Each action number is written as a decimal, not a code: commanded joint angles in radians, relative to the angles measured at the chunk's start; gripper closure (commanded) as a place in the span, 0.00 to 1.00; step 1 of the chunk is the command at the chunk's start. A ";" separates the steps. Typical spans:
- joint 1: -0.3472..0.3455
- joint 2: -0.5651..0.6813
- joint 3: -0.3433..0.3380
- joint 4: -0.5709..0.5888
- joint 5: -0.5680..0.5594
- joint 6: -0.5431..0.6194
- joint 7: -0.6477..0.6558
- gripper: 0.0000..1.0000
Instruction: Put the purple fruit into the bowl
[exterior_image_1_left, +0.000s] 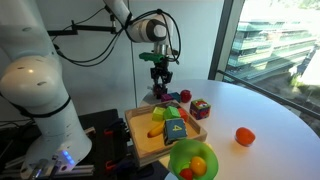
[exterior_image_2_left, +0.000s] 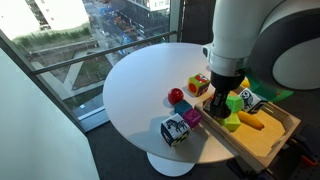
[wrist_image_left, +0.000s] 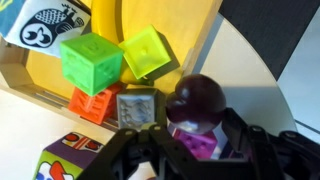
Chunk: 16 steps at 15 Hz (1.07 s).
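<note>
bowl (exterior_image_1_left: 185, 148) cut by bottom edge | tray (exterior_image_2_left: 265, 140) partly behind arm (exterior_image_2_left: 255, 40) | purple fruit (wrist_image_left: 200, 95) soft-focus, contact with pink block (wrist_image_left: 195, 143) unclear; in an exterior view perhaps the dark speck under the gripper (exterior_image_1_left: 160, 85), too small to tell | gripper blurred in wrist view, cut by bottom edge

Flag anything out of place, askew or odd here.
The purple fruit appears held in the gripper above a magenta block just outside the wooden tray, rather than resting on the table. Nothing looks spilled or damaged.
</note>
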<state>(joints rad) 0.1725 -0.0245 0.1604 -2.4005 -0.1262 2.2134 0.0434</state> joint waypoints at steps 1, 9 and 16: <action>-0.030 -0.050 -0.020 0.000 0.003 -0.070 0.094 0.67; -0.122 -0.118 -0.097 -0.027 0.051 -0.119 0.219 0.67; -0.216 -0.156 -0.168 -0.048 0.045 -0.110 0.303 0.67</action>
<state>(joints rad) -0.0142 -0.1398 0.0116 -2.4284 -0.0894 2.1147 0.3014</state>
